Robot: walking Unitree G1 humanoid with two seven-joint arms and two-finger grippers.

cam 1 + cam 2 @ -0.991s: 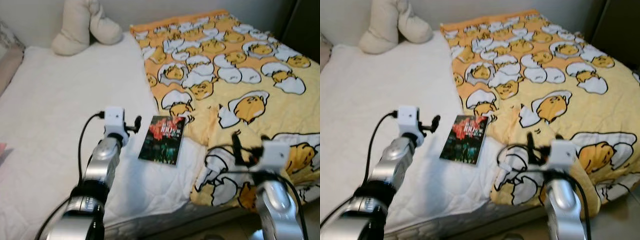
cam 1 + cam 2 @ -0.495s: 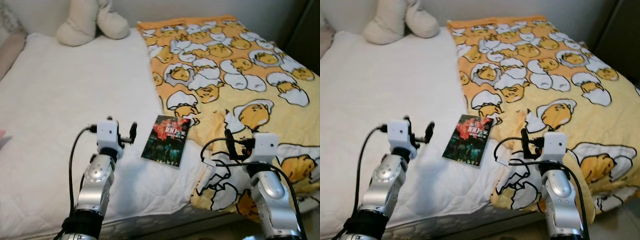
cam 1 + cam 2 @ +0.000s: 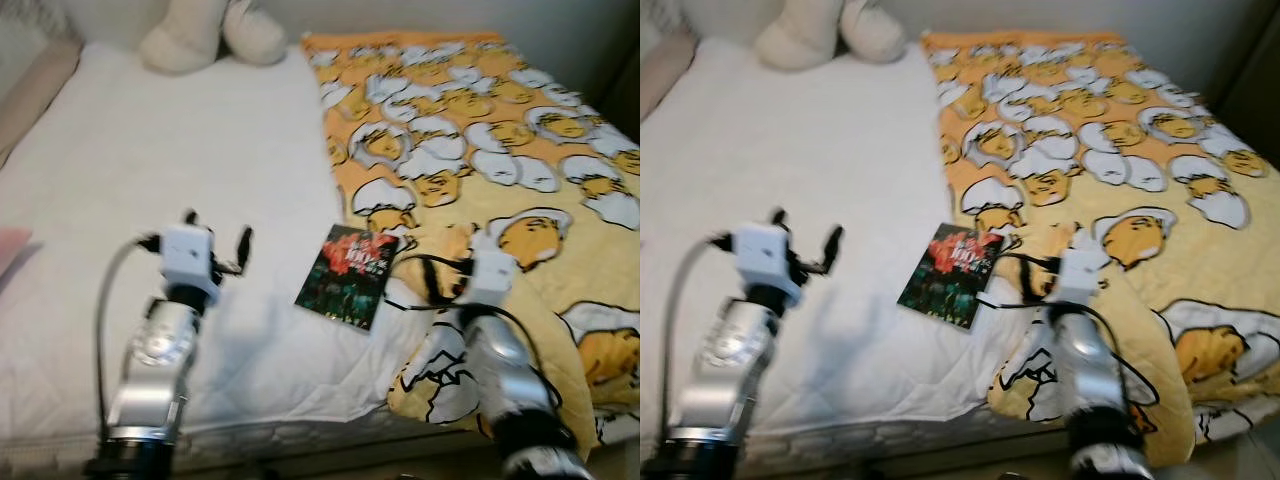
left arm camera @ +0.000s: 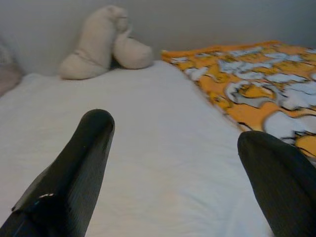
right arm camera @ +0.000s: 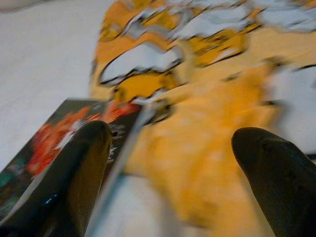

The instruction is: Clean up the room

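book (image 3: 347,274) just left of right tool (image 5: 173,163)

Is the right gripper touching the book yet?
Apart. In the right wrist view the open right gripper hovers above the book, whose corner lies beyond one finger.

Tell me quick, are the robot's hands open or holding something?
Left gripper: open, holding nothing, above the white bed.
Right gripper: open, holding nothing, beside the book.
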